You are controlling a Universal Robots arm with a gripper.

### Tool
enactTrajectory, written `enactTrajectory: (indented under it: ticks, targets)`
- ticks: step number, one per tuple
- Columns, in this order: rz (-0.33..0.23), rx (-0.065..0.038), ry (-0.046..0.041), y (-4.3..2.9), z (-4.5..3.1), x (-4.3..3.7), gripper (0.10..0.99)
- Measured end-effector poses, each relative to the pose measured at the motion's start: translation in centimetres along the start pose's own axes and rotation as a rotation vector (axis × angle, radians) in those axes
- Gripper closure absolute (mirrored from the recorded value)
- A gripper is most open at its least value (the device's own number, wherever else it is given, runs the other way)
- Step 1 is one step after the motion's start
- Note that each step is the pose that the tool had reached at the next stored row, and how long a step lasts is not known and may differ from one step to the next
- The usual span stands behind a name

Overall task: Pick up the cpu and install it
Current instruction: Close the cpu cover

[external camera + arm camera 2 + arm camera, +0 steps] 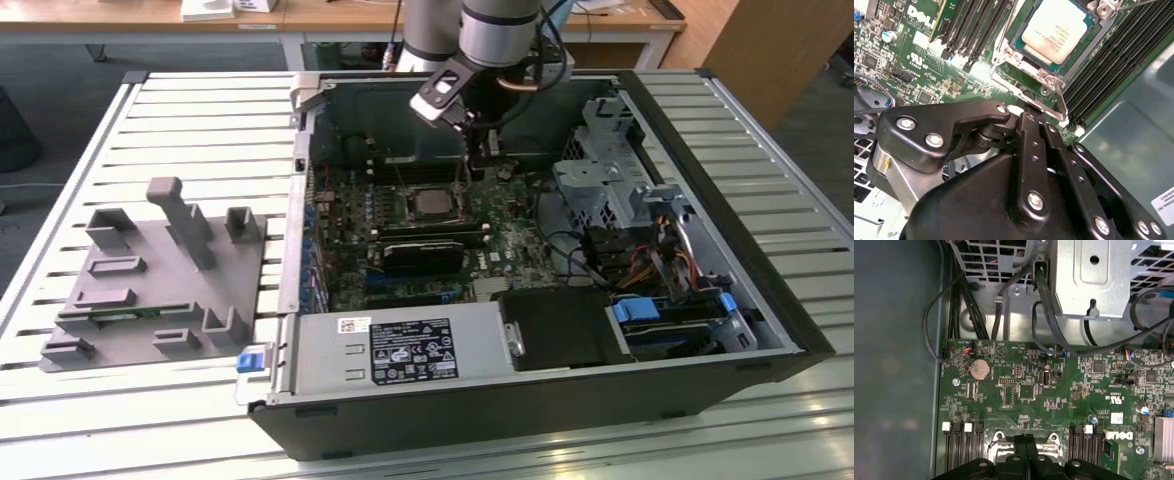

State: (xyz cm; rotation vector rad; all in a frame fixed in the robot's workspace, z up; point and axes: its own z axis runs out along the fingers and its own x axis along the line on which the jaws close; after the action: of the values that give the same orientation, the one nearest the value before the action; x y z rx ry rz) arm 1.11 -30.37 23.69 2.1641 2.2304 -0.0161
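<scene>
**Near to far.** Open computer case (534, 425) resting on a slatted table (174, 110). The cpu (430, 203) lies flat, silver top up, seated in the socket (1008, 52) near the centre of the motherboard (350, 282). Just beyond the socket, toward the case's far wall, the gripper (1026, 439) hangs low over the board. Its jaws are closed together on nothing, with the tips beside the socket's metal lever (1060, 106).

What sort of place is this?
Probably a robotics lab or test workshop: a robot arm reaches into an opened desktop computer lying on a slatted metal table, with wooden desks behind it.
</scene>
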Motion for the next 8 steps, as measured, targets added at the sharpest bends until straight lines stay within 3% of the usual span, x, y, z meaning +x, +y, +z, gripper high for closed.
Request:
enactTrajectory:
  ticks: [8]
  targets:
    - [0.000,0.000,0.0000,-0.37,0.06,0.01,0.980]
